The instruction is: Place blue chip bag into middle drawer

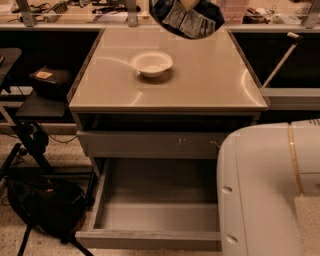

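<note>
The blue chip bag [187,19], dark-blue foil with white print, hangs in the air at the top edge of the camera view, above the far edge of the cabinet top. My gripper [189,4] shows only as a tan tip at the very top, shut on the bag's upper part; the rest of it is out of view. The middle drawer [150,215] stands pulled open at the bottom, its smooth grey inside bare. Its right part is hidden behind my white body.
A white bowl [151,63] sits on the tan cabinet top [210,80], left of centre. A shallower grey drawer front with pale scratches [150,144] is shut above the open drawer. My white body [270,190] fills the lower right. A black bag [47,205] lies on the floor at left.
</note>
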Robot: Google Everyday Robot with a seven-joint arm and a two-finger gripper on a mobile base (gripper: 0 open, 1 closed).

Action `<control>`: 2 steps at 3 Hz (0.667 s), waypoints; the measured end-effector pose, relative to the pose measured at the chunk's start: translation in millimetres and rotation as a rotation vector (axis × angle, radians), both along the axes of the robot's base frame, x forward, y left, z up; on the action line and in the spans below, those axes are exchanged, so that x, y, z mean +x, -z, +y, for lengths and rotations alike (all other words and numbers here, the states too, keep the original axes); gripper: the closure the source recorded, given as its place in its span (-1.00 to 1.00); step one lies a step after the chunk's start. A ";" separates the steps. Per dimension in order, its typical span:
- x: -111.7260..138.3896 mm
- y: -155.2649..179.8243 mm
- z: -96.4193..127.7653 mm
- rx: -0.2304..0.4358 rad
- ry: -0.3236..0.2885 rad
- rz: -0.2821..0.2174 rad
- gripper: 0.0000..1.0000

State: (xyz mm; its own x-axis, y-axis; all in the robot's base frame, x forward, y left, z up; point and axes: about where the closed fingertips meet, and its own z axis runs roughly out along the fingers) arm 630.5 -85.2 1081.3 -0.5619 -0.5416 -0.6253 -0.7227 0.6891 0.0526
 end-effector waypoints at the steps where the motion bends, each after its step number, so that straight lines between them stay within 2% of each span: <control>1: -47.1 -20.9 -30.5 0.127 0.111 0.063 1.00; 2: -88.8 -40.0 -41.7 0.208 0.127 0.092 1.00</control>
